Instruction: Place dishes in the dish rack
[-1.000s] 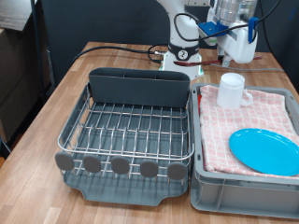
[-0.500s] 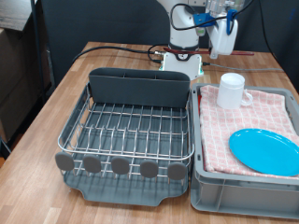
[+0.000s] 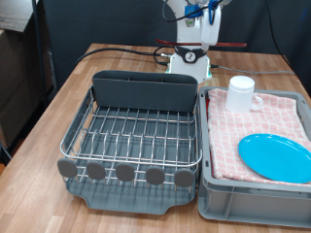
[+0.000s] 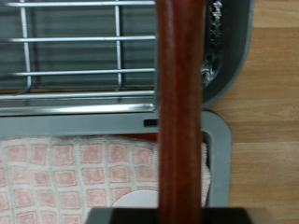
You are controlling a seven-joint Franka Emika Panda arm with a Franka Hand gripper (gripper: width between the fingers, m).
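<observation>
My gripper (image 3: 201, 39) hangs high at the exterior view's top, behind the dish rack (image 3: 136, 134). It is shut on the reddish-brown wooden spoon (image 3: 219, 44), which lies level across it. In the wrist view the spoon's handle (image 4: 179, 103) fills the middle, over the rack's wires (image 4: 75, 42), the grey bin's rim (image 4: 220, 149) and the cup (image 4: 140, 201). The white cup (image 3: 240, 94) and the light-blue plate (image 3: 275, 155) sit on the checked cloth (image 3: 233, 131). The rack and its dark caddy (image 3: 144, 89) hold nothing that shows.
The cloth lies in a grey plastic bin (image 3: 243, 202) to the exterior view's right of the rack. A black cable (image 3: 117, 53) runs over the wooden table behind the rack. The robot's base (image 3: 190, 60) stands behind the caddy.
The gripper has moved towards the exterior view's left, from above the cup to behind the caddy, carrying the spoon; the spoon now shows level across the hand.
</observation>
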